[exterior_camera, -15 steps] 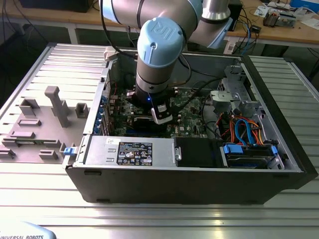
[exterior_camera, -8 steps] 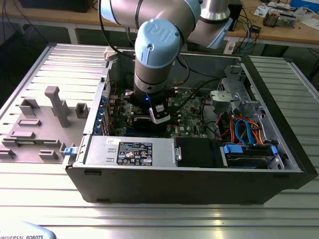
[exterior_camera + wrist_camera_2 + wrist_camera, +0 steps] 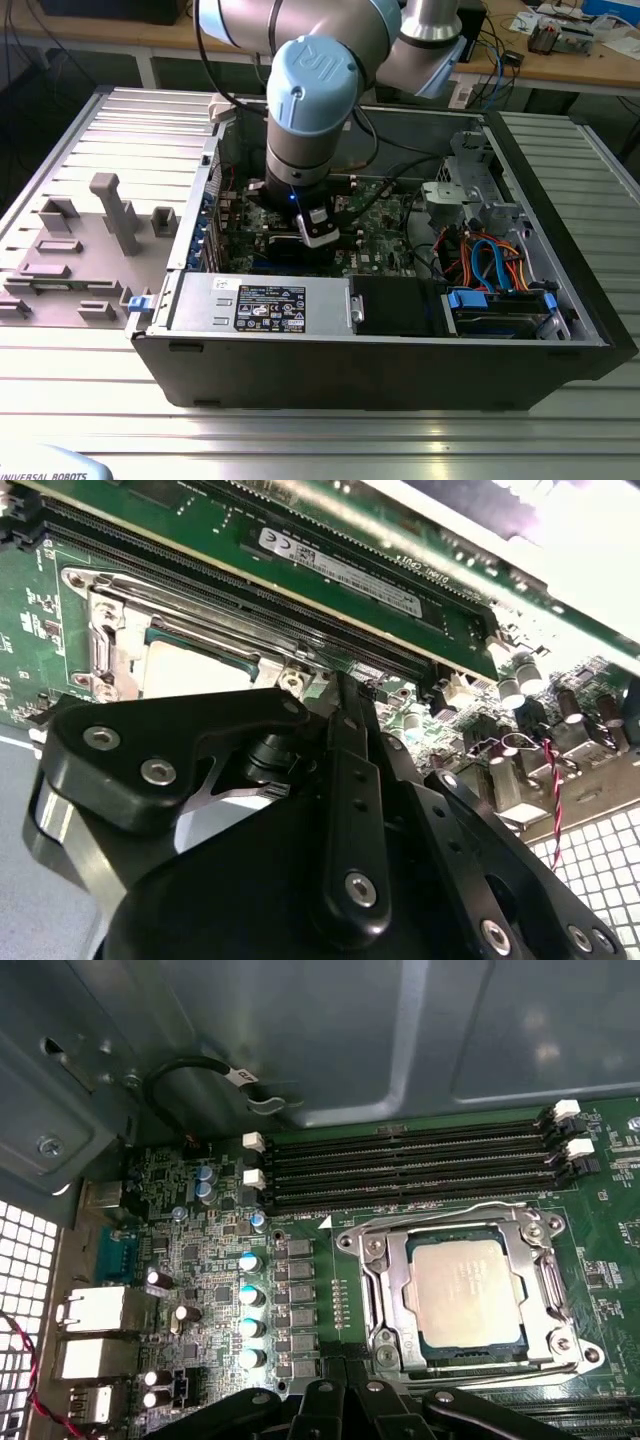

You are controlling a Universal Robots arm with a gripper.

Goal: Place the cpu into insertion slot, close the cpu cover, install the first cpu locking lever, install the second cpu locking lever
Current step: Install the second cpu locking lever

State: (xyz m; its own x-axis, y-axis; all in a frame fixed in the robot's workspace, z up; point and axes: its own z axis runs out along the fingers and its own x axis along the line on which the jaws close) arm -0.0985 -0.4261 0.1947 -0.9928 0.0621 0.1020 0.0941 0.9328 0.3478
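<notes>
The jaws are down inside the open computer case, just over the green motherboard. Only their black linkages show at the edge of both wrist views, but the jaws are pressed together, and nothing can be seen held in them.

Just beyond them lies the insertion slot, a square socket with a silver rim. The cpu sits flat in it, its dull grey top facing up. The cpu cover, a thin silver frame, lies down around the chip with the chip showing through its cut-out. A thin wire lever runs along the side of the socket nearest the memory slots, and another runs along the opposite side, next to the jaws. In the second wrist view the same socket peeks out past the black gripper body.

Beside the socket run four long black memory slots with white clips at their ends. A row of small blue-topped capacitors stands on the board's other side, near the metal rear ports.

In the exterior view the arm, grey with a blue cap, reaches straight down into the middle of the case. The case lies on its side on a ribbed metal surface. A grey tray of fixtures sits to the exterior view's left of the case.
</notes>
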